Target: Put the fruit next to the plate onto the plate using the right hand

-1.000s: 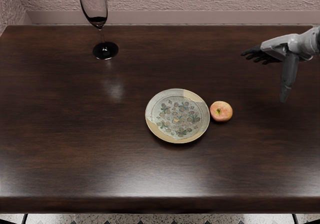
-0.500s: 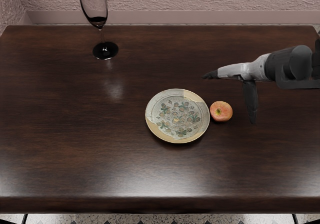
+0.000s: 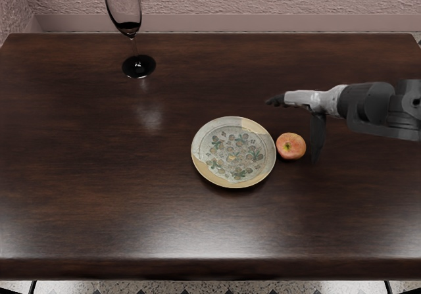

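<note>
A small red-yellow apple (image 3: 291,146) lies on the dark table just right of a round patterned plate (image 3: 202,160), almost touching its rim. My right hand (image 3: 304,113) reaches in from the right edge, hovering above and slightly behind the apple. Its fingers (image 3: 277,100) stretch flat toward the left and the thumb (image 3: 317,136) hangs straight down just right of the apple, without touching it. The hand is open and holds nothing. The left arm does not show.
A tall wine glass (image 3: 127,24) stands at the back left of the table. A wall runs along the table's far edge (image 3: 223,32).
The right hand has come in leftward and down from the right edge over the second. In the last half second the thumb slid closer to the apple.
</note>
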You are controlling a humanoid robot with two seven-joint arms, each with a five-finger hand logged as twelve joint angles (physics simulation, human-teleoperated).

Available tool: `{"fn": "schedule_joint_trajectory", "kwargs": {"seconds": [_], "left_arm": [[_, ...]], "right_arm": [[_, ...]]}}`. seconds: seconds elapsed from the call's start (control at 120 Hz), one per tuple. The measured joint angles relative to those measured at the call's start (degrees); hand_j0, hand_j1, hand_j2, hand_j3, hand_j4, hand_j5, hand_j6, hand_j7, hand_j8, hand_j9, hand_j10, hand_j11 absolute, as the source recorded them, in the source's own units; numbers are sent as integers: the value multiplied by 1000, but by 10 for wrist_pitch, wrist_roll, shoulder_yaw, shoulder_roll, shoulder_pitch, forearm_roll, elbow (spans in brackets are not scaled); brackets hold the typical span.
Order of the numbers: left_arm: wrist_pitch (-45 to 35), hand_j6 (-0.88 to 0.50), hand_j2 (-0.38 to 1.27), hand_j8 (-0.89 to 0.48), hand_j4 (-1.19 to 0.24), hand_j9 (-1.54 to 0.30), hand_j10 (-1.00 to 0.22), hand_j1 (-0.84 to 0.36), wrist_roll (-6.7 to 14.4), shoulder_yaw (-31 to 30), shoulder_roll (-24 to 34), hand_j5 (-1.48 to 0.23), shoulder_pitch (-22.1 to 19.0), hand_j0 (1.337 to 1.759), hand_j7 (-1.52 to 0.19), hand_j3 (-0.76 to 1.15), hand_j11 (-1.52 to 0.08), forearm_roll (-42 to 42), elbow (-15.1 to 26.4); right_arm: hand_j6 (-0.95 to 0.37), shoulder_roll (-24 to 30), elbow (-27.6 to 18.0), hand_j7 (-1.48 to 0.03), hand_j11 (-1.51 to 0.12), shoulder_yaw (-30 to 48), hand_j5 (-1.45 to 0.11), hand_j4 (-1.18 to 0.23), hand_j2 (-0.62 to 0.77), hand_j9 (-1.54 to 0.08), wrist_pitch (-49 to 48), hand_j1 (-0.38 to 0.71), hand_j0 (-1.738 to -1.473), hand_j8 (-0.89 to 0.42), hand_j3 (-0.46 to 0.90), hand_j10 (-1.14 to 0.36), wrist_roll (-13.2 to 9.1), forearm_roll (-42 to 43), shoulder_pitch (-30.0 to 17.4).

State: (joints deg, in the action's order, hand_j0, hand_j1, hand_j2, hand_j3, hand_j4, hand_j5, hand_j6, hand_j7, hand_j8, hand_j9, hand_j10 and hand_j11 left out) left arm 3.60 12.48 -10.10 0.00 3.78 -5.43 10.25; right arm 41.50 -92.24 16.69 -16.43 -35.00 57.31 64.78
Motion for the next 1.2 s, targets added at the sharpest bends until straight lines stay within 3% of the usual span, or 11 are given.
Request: {"fn": "schedule_joint_trajectory", "kwargs": {"seconds": [0.675,1.2], "left_arm": [[0,0,0,0,0,0,0,349,0,0,0,0,0,1658,0,0,0,0,0],[0,0,0,0,0,0,0,349,0,0,0,0,0,1658,0,0,0,0,0]], "right_arm": [[-110,-39,3,-135,-135,7,-135,-108,-19,-135,109,-226,-1658,-108,0,-107,0,155,-108],[-170,-47,5,-213,-213,8,-213,-168,-30,-213,150,-155,-1658,-169,0,-167,0,197,-149]]}}
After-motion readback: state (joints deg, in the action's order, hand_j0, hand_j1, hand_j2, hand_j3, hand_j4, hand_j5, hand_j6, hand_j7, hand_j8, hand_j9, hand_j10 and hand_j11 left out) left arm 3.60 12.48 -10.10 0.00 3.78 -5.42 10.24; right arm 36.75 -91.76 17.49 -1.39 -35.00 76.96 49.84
